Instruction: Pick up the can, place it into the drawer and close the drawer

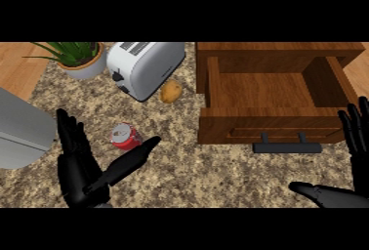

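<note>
- Head view, looking steeply down on a speckled stone counter [216, 171]: a red can [125, 136] stands upright left of centre, silver top facing up.
- Left hand [86, 166] is at seven o'clock, spread wide; its fingers stand just left of the can, its thumb reaches toward the can's lower right, and the can sits in the gap between them, not yet gripped.
- Right hand [346, 161] rests at four o'clock by the right edge, fingers straight and relaxed, holding nothing.
- Wooden drawer [270, 97] is at two o'clock, pulled open, nothing showing inside, with a dark handle [287, 145] on its front.
- Risk: the can is round and standing upright, so a closing thumb may well tip it over before the fingers catch it.
- Risk: the drawer's front wall stands between can and cavity; a low carry could knock against it.
- Nearby: a toaster [144, 66] at eleven o'clock, a potato [171, 91] just beside it, a potted plant [75, 58] at ten o'clock, and a grey appliance [22, 127] at nine. None blocks the path to the drawer.
</note>
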Controlling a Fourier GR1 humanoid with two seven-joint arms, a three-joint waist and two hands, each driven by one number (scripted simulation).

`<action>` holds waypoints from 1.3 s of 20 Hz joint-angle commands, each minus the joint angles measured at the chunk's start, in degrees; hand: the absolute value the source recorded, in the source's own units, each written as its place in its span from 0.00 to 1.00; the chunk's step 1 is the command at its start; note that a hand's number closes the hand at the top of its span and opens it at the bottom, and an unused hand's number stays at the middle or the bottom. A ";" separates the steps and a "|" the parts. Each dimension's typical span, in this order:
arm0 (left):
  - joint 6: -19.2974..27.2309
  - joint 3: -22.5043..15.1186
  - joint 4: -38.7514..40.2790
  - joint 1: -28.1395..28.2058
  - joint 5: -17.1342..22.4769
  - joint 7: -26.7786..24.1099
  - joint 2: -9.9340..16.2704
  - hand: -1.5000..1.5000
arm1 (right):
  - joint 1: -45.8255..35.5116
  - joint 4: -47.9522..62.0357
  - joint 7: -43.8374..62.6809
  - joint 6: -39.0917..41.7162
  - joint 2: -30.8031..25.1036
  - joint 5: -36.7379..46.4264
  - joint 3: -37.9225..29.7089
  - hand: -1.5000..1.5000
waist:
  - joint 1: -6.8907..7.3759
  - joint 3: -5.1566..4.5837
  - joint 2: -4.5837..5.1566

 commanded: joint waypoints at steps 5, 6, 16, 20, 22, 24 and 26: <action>7.55 -0.31 12.43 -1.02 9.07 -9.20 -0.03 0.00 | -0.92 -3.00 4.08 0.35 -1.17 -1.79 -2.62 0.00 | 0.04 -0.02 0.01; 9.11 -0.32 16.13 -1.95 12.66 -13.56 -0.03 0.00 | 3.74 -2.83 -1.51 3.05 -0.73 -2.75 -2.99 0.00 | -0.20 -0.03 0.02; 11.94 1.59 25.09 1.80 34.50 -36.73 -0.03 0.00 | 5.41 -8.20 2.65 4.16 -1.40 -4.57 -5.61 0.00 | -0.08 -0.08 0.02; 7.39 5.37 27.89 3.20 42.13 -46.00 -0.03 0.00 | 5.68 -9.45 3.97 3.99 -0.38 -4.46 -5.14 0.00 | 0.06 -0.07 0.01; 7.94 5.10 33.48 -0.59 48.43 -50.30 -0.03 0.00 | 1.74 -4.00 1.66 3.46 -0.75 -4.33 -6.93 0.00 | 0.04 -0.07 0.08; 8.11 5.97 36.50 -2.04 53.08 -54.57 -0.03 0.00 | 4.40 -10.24 6.68 4.81 -1.88 -7.29 -8.13 0.00 | -0.18 -0.06 0.02; 5.63 7.62 41.88 -3.51 58.77 -61.12 -0.03 0.00 | 2.62 -10.36 6.64 3.40 -1.00 -4.92 -6.51 0.00 | -0.19 -0.09 0.07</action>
